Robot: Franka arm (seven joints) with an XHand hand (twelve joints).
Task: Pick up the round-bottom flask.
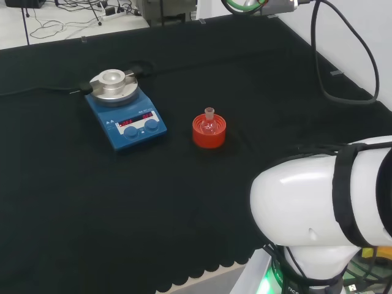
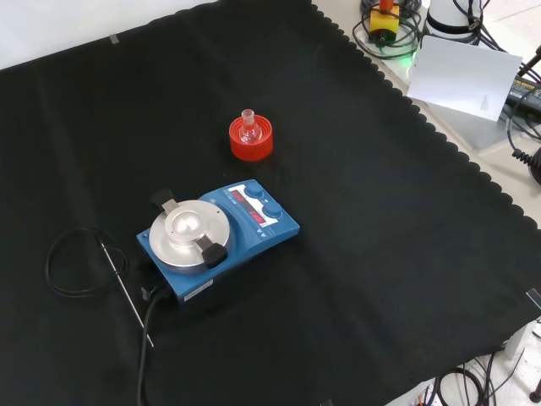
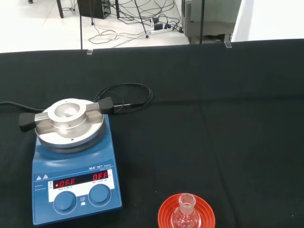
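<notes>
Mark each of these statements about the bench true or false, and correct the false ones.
1. The flask sits upright in a red stand. True.
2. The flask rests on the stirrer's metal plate. False: the plate carries no flask; the flask is in the stand, apart from the stirrer.
3. In the head view the stand is to the right of the stirrer. True.
4. The stirrer's body is red. False: it is blue, with two blue knobs on its front.
5. A thin metal probe on a black cable lies on the cloth beside the stirrer. True.
</notes>
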